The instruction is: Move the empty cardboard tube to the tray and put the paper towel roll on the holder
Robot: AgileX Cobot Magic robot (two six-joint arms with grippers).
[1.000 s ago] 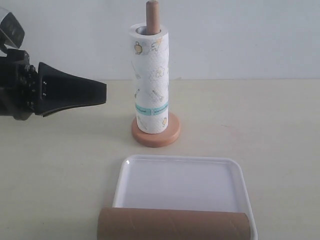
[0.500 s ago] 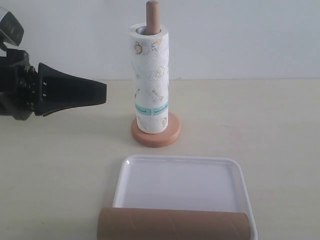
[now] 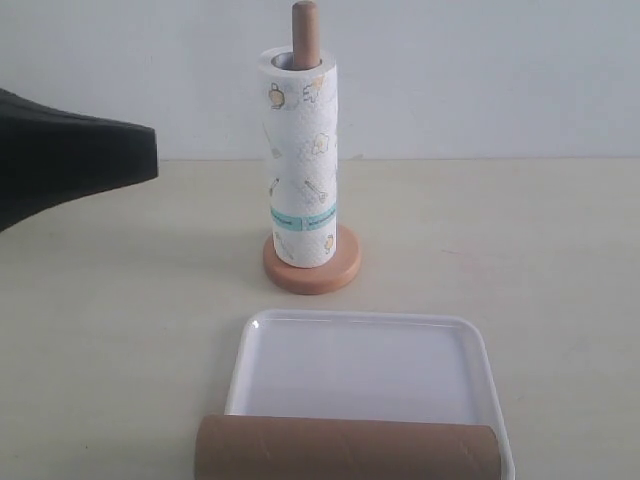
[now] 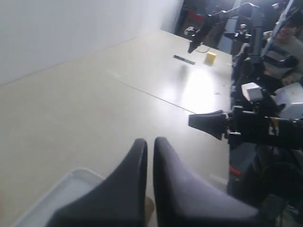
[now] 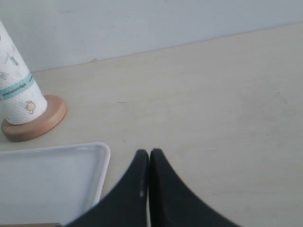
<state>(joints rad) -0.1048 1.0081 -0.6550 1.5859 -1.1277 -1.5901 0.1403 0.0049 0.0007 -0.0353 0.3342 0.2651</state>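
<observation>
The paper towel roll [image 3: 301, 160] stands upright on the holder [image 3: 312, 268], and the rod's rounded top [image 3: 305, 28] pokes out above it. In front lies the white tray [image 3: 360, 365]. The brown cardboard tube [image 3: 345, 448] lies sideways across the tray's near edge. My left gripper [image 3: 150, 155] hovers at the left, well away from the roll, shut and holding nothing; its wrist view shows the fingertips [image 4: 140, 144] nearly touching above a corner of the tray [image 4: 57, 194]. My right gripper [image 5: 149, 152] is shut and empty beside the tray [image 5: 47, 182], with the roll [image 5: 16, 87] further off. It is out of the exterior view.
A pale wall runs behind the table. In the left wrist view another black arm [image 4: 213, 124] reaches in past the table's edge, with a yellow block [image 4: 210, 57] and equipment beyond it.
My left gripper has drawn back to the left and up; its tip is further from the roll and its wrist body has left the view. Roll, tube and tray have not moved.
</observation>
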